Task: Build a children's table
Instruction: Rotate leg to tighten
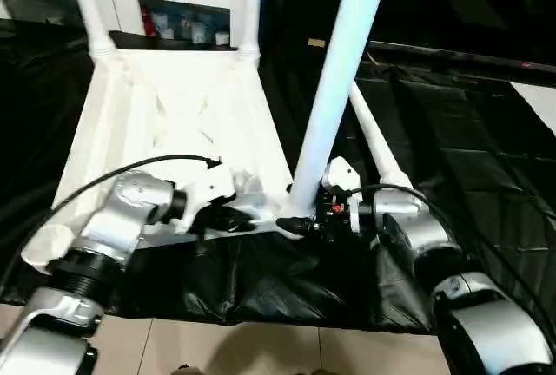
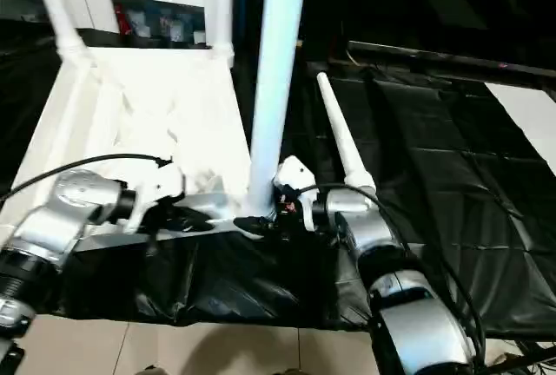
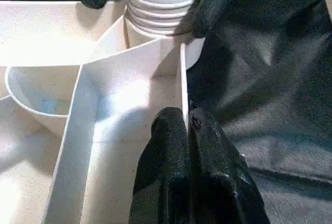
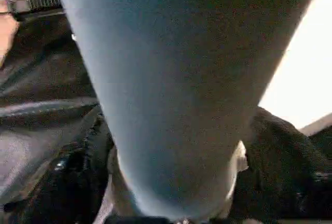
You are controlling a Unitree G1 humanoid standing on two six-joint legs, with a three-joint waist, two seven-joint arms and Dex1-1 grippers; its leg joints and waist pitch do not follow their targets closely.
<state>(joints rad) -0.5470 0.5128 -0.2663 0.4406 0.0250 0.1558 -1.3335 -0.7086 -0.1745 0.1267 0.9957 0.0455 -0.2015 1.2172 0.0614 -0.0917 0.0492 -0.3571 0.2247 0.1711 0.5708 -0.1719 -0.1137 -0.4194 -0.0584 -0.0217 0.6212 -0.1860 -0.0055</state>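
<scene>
The white table top (image 1: 174, 106) lies upside down on the black-covered work table, ribs facing up. Two legs (image 1: 89, 2) (image 1: 252, 2) stand in its far corner sockets. A third leg (image 1: 343, 71) rises steeply from the near right corner socket, and my right gripper (image 1: 300, 223) is shut around its lower end. The right wrist view has that leg (image 4: 171, 79) between black fingers (image 4: 78, 177). My left gripper (image 3: 185, 120) is shut on the top's thin rim wall (image 3: 182, 73), just beside that socket. The fourth leg (image 1: 375, 141) lies on the cloth to the right.
The black cloth (image 1: 469, 158) hangs over the work table's near edge, with tiled floor (image 1: 261, 349) below. A white cabinet with small items (image 1: 182, 23) stands behind the table. Black cables loop over both forearms.
</scene>
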